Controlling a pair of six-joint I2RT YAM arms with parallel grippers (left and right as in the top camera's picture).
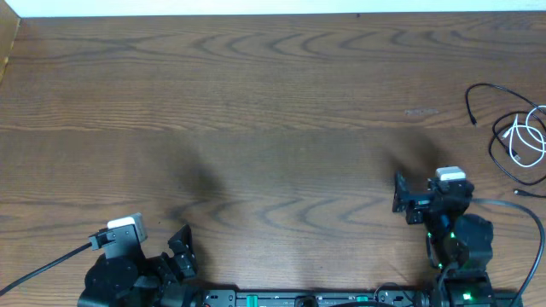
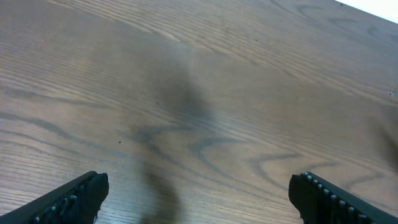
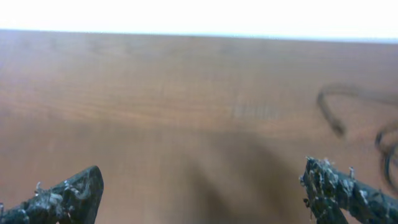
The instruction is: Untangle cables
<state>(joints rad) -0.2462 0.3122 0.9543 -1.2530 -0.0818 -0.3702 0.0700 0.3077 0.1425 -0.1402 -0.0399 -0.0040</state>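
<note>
Two cables (image 1: 517, 139) tangled at table (image 1: 256, 102) right edge.

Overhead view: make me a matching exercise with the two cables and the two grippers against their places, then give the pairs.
Things:
1. black cable
2. white cable
3. left gripper
4. right gripper

Places and states:
A. open, by the near left corner
B. pale coil at the right edge
C. open, on the near side, left of the cables
D. dark loops at the right edge, one free end reaching left

Pairs: 1-D, 2-B, 3-A, 4-C.
</note>
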